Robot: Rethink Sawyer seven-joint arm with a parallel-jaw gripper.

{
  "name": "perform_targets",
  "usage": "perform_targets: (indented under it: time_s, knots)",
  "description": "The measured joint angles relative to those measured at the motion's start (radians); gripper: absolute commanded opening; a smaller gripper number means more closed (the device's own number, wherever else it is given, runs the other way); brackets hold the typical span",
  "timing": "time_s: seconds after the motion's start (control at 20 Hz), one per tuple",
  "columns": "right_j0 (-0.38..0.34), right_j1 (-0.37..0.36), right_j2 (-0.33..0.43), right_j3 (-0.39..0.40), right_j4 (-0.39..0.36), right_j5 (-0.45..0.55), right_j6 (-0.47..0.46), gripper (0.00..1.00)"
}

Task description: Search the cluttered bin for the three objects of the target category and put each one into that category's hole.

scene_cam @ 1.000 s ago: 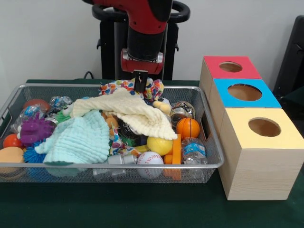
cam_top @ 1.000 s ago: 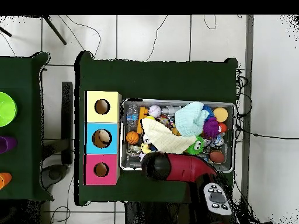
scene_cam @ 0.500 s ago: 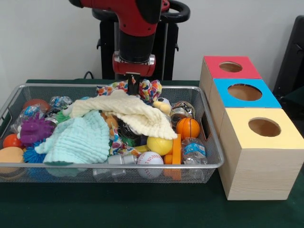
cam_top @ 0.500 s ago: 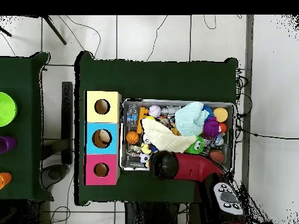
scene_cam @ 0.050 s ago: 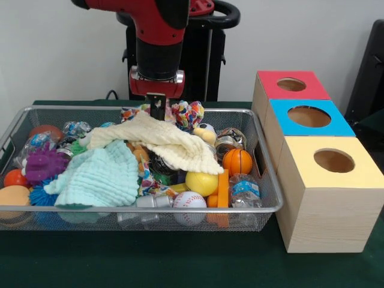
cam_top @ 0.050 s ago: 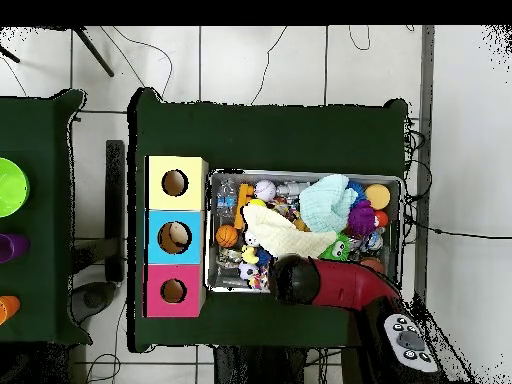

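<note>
The cream cloth (scene_cam @ 0.050 s ago: 161, 139) lies draped over the clutter in the wire bin (scene_cam @ 0.050 s ago: 267, 180), with the basketball (scene_cam @ 0.050 s ago: 237, 161) just beside its edge. Over the last second the pincer (scene_cam @ 0.050 s ago: 157, 106) has been shifted along the bin's far rim, away from the three boxes (scene_cam @ 0.050 s ago: 318, 162). Nothing appears carried, so searching is judged ongoing. Whether it is apart cannot be told.

Under the tool (scene_cam @ 0.050 s ago: 157, 105) sits a silvery wire-mesh metal bin (scene_cam @ 0.050 s ago: 78, 217). Just below the tool lies a soft, nubbly cream cloth (scene_cam @ 0.050 s ago: 162, 139); nearer the front, a ribbed mint cloth (scene_cam @ 0.050 s ago: 99, 175). Well to the side stand matt pale-wood boxes (scene_cam @ 0.050 s ago: 327, 222) on a matt green cloth-covered worktop (scene_cam @ 0.050 s ago: 180, 264).
</note>
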Motion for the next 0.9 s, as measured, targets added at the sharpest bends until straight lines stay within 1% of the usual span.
perform_targets:
  time_s: [0.5,0.9]
  knots:
    - [-0.031,-0.054,0.016,0.000,-0.002,0.033,0.000,0.00]
    - [-0.085,-0.092,0.043,0.000,-0.007,0.047,0.000,0.00]
